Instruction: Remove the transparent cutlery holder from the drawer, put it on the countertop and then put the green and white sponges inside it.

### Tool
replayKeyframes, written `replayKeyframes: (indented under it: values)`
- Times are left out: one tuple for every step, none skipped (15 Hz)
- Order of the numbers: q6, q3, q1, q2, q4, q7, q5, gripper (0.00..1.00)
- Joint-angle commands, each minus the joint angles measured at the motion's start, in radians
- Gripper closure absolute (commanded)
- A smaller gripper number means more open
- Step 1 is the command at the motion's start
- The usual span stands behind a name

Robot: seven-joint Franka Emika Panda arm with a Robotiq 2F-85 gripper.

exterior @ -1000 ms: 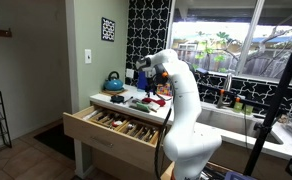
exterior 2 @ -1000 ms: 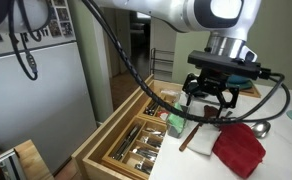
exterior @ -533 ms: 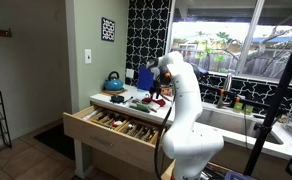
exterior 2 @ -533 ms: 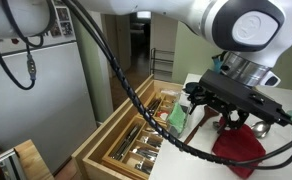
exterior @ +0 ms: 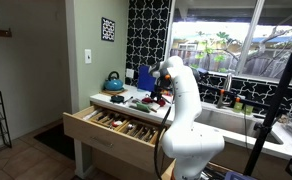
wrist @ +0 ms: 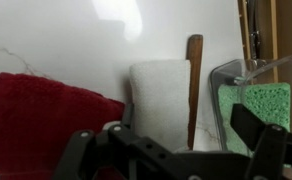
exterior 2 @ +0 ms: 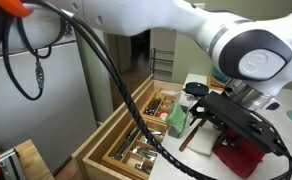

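Note:
In the wrist view the white sponge (wrist: 161, 100) lies flat on the pale countertop (wrist: 56, 35), straight ahead of my gripper (wrist: 186, 125). The transparent cutlery holder (wrist: 248, 72) stands to its right, with the green sponge (wrist: 258, 106) inside it. My gripper is open and empty, its dark fingers spread on either side of the white sponge and above it. In an exterior view the green sponge and holder (exterior 2: 176, 118) sit at the counter's edge by the drawer, and my gripper (exterior 2: 222, 122) hangs over the counter. The white sponge is visible there beneath the gripper.
A red cloth (wrist: 46, 115) lies left of the white sponge; it also shows in an exterior view (exterior 2: 236, 160). A wooden utensil (wrist: 194, 80) lies between sponge and holder. The drawer (exterior 2: 126, 140) stands open, full of cutlery. A blue kettle (exterior: 114, 82) sits on the counter.
My arm has lowered towards the red cloth and white sponge. The gripper has stayed open and empty.

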Motion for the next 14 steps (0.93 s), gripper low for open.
replayKeyframes:
  values:
    - [0.008, 0.023, -0.029, 0.037, 0.033, -0.009, 0.023, 0.3]
    - [0.009, 0.021, -0.03, 0.04, 0.037, -0.006, 0.018, 0.33]
    - [0.006, 0.022, -0.034, 0.043, 0.042, -0.004, 0.02, 0.29]
    - [0.006, 0.021, -0.037, 0.046, 0.047, -0.002, 0.018, 0.26]
    - [0.005, 0.021, -0.042, 0.048, 0.052, 0.0, 0.019, 0.25]
    - [0.004, 0.022, -0.046, 0.05, 0.056, 0.0, 0.018, 0.24]
    - [0.001, 0.023, -0.05, 0.049, 0.057, 0.002, 0.018, 0.3]
    - [0.001, 0.023, -0.052, 0.05, 0.058, 0.004, 0.017, 0.4]
    - [-0.001, 0.025, -0.056, 0.051, 0.06, 0.003, 0.018, 0.55]
    - [-0.003, 0.026, -0.057, 0.053, 0.062, 0.004, 0.016, 0.55]
    - [-0.004, 0.028, -0.058, 0.055, 0.064, 0.004, 0.015, 0.62]
    - [-0.005, 0.028, -0.059, 0.056, 0.065, 0.005, 0.013, 0.72]
    - [0.002, 0.015, -0.048, 0.053, 0.053, 0.0, 0.017, 0.79]
    - [0.001, 0.015, -0.048, 0.055, 0.054, -0.001, 0.016, 0.86]
